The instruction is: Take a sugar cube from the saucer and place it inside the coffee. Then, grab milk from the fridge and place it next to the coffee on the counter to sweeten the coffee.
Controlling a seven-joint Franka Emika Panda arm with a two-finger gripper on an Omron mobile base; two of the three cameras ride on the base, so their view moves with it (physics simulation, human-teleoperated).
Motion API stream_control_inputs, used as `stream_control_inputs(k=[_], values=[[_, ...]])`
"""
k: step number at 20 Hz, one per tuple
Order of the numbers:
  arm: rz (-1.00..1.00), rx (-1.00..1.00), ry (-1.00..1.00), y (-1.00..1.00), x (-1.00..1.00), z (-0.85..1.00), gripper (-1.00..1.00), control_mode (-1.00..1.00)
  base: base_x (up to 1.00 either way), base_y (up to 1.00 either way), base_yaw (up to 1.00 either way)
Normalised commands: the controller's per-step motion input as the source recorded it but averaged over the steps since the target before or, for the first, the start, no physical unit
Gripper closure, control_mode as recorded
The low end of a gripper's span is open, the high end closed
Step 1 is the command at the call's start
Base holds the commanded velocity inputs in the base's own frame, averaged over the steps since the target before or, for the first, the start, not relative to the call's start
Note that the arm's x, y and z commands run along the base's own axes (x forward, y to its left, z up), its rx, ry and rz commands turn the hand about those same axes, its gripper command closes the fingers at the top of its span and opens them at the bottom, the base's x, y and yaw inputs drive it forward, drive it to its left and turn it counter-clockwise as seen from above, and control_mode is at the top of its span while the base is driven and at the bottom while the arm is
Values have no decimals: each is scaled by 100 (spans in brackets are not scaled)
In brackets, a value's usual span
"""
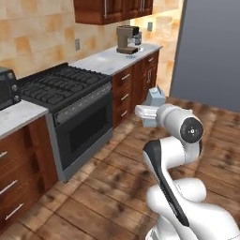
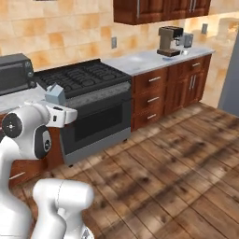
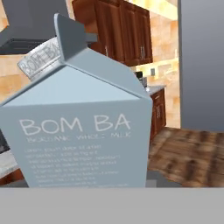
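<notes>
Milk sits upright, clamped between the jaws, above the floor.

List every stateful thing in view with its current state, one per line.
milk: upright, lifted off any surface, carried at the arm's end, cap on.
gripper: closed on the carton.
fridge: door closed.
counter drawers: all closed.
oven door: closed.
</notes>
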Motion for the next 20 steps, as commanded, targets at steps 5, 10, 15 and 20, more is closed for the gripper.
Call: stream_control_inputs(k=[5,10,15,20], values=[[0,0,0,0,0,0,100,100,100,-100,-8],[0,0,0,0,0,0,100,100,100,-100,-5],[0,0,0,0,0,0,100,100,100,-100,-3],[0,0,0,0,0,0,100,100,100,-100,0]])
